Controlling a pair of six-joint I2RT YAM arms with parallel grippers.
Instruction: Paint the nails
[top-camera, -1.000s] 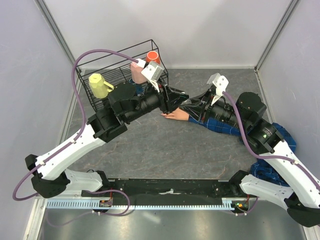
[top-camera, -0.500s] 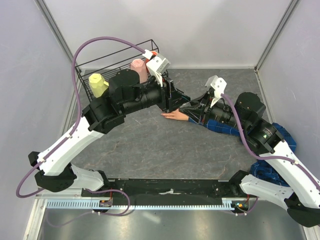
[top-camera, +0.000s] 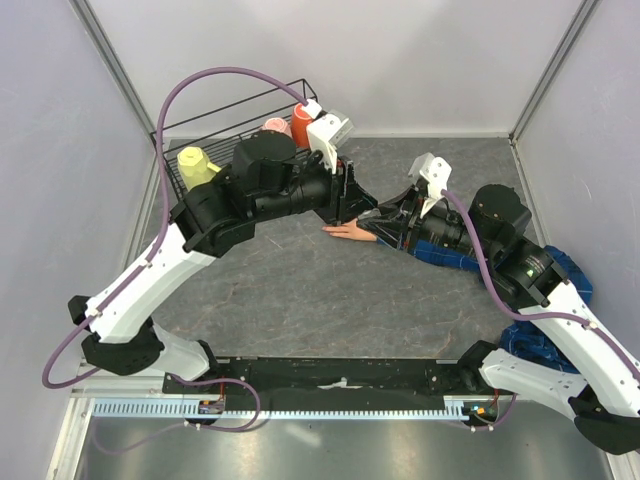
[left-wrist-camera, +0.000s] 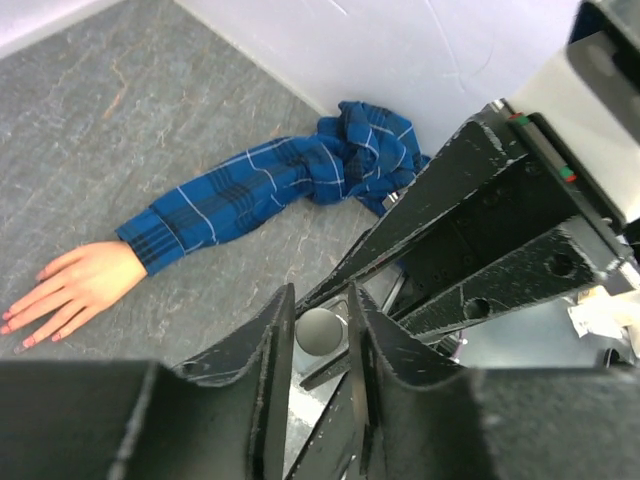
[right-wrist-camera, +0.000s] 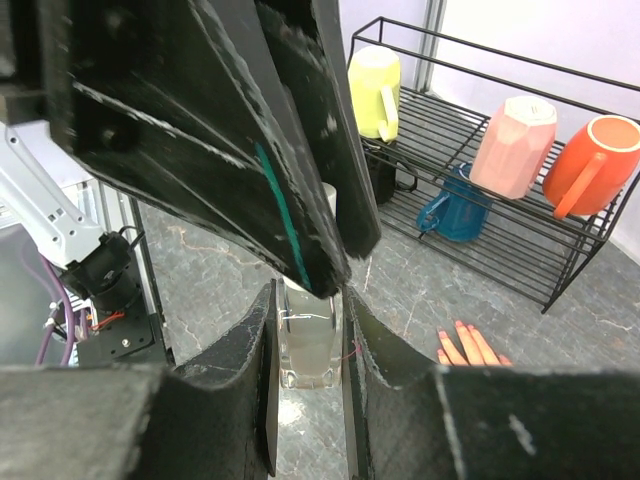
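The peach-pink fake hand (top-camera: 350, 230) lies flat on the grey table at the end of a blue plaid sleeve (top-camera: 450, 255). Its nails (right-wrist-camera: 462, 326) are pink-red and also show in the left wrist view (left-wrist-camera: 12, 322). My right gripper (right-wrist-camera: 307, 288) is shut on a small clear bottle (right-wrist-camera: 308, 340), held well above the table beside the hand. My left gripper (left-wrist-camera: 320, 295) comes down over the bottle's top and is shut on its round grey cap (left-wrist-camera: 320, 331). In the top view both grippers (top-camera: 348, 205) (top-camera: 385, 222) meet just behind the hand.
A black wire rack (top-camera: 215, 135) stands at the back left with a yellow mug (right-wrist-camera: 375, 90), pink mug (right-wrist-camera: 515, 145), orange mug (right-wrist-camera: 590, 160) and blue mug (right-wrist-camera: 455, 205). The sleeve's bunched end (left-wrist-camera: 360, 150) lies by the right wall.
My left arm's elbow has risen and its wrist has turned and shifted slightly over the bottle. The right arm and the fake hand have stayed put.
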